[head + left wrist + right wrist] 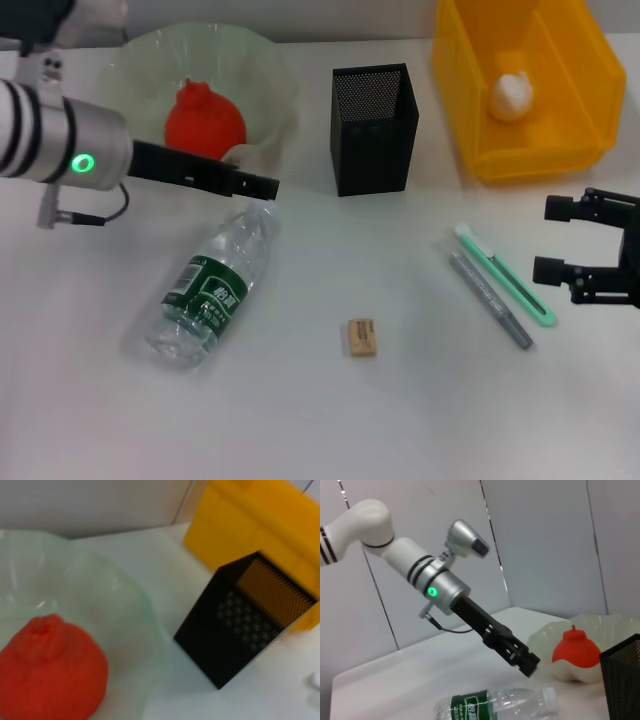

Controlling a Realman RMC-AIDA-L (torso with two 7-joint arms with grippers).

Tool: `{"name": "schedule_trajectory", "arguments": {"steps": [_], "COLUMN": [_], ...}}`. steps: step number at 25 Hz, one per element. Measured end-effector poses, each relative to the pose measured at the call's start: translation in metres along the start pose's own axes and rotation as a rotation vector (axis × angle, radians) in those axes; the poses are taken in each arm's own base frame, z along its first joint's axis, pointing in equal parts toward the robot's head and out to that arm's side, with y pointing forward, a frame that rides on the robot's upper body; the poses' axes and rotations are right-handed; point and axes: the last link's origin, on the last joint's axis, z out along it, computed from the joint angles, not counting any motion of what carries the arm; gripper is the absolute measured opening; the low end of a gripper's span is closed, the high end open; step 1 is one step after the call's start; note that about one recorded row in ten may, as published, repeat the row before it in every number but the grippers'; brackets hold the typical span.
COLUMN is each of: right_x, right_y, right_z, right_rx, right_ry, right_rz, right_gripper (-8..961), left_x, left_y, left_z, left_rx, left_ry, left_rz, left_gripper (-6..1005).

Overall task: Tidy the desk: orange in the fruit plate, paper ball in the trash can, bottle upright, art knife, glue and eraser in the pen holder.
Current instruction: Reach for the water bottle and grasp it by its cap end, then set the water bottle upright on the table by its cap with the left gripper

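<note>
Left gripper [262, 186] hovers just above the cap end of a fallen bottle [210, 290] on the white surface [320, 420]; cannot tell whether its jaws are open.
The bottle lies on its side, long axis diagonal — cap towards the fruit plate [270, 75], base towards the robot. To right it well, the jaws should probably grip near the neck. Right gripper [590, 262] waits, jaws spread.

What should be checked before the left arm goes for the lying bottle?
1. Orange fruit inside pale green fruit plate: ok.
2. White paper ball in yellow trash bin: ok.
3. Clear plastic bottle upright: not ok, on its side.
4. Left gripper above bottle cap end: ok; fingers: cannot tell.
5. Black mesh pen holder filled: not ok; eraser, green art knife, grey glue pen outside.
6. Right gripper open, clear: ok.
</note>
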Motion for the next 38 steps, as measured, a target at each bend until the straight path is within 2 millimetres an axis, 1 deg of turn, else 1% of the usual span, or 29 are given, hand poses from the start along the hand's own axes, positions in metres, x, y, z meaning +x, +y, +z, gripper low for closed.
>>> {"name": "schedule_trajectory", "arguments": {"steps": [1,7,11,16,20,21,30,35,36,38], "right_x": [0.001,0.009,0.013,0.021,0.025,0.027,0.032,0.035,0.038,0.039], "right_y": [0.001,0.005,0.007,0.011,0.013,0.014,0.016,0.019,0.021,0.021], "right_z": [0.000,0.006,0.011,0.017,0.018,0.019,0.017,0.012,0.009,0.006], "right_rx": [-0.001,-0.028,-0.036,-0.047,-0.051,-0.052,-0.048,-0.046,-0.040,-0.034], "right_ry": [-0.002,-0.021,-0.030,-0.050,-0.059,-0.063,-0.064,-0.064,-0.062,-0.065], "right_rz": [-0.003,0.014,0.009,0.027,0.039,0.046,0.061,0.078,0.087,0.091], "right_gripper": [846,846,846,845,845,845,845,845,845,845], "left_x": [0.001,0.003,0.005,0.007,0.007,0.006,0.000,-0.001,-0.001,-0.002], "left_y": [0.003,0.008,0.014,0.023,0.025,0.026,0.026,0.030,0.031,0.031], "left_z": [0.006,0.014,0.025,0.034,0.037,0.041,0.053,0.055,0.055,0.055], "left_rx": [0.020,0.067,0.099,0.121,0.140,0.148,0.169,0.170,0.170,0.170], "left_ry": [-0.023,-0.069,-0.111,-0.143,-0.149,-0.149,-0.170,-0.160,-0.160,-0.161], "left_rz": [0.012,0.055,0.105,0.154,0.169,0.178,0.198,0.226,0.229,0.228], "left_gripper": [812,813,813,776,746,739,672,634,627,550]}}
